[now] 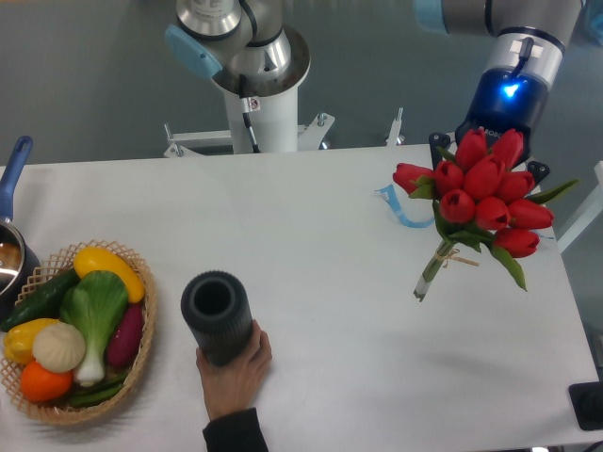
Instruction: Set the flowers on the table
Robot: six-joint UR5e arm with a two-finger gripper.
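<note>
White bench point(311, 245) fills most of the frame, grey wall behind, arm pedestal at upper centre. Gripper point(485, 155) sits at upper right, largely hidden behind the flowers point(485, 198); jaws appear clenched on the bunch, though the contact itself is hidden by the blooms. Red tulip heads cluster at right of frame, tied stems angle down-left, stem ends well clear of the bench surface. Blue ribbon-like strip point(400, 207) lies on the bench just left of the blooms.

Lower left: wicker basket point(141, 353) of vegetables, saucepan point(14, 235) at the left edge. Dark ribbed cylinder point(219, 315) at lower centre with a human hand point(236, 372) holding its base.

Judgement: step in hand is lowering and laying the bunch down. Do it well by descending slowly, letting the stem ends land first, then tilting so the heads settle flat before release. Stay on the right-hand bare area, well apart from the hand and cylinder. Release only once the weight rests on the bench; retreat straight up so the jaws don't snag leaves.
</note>
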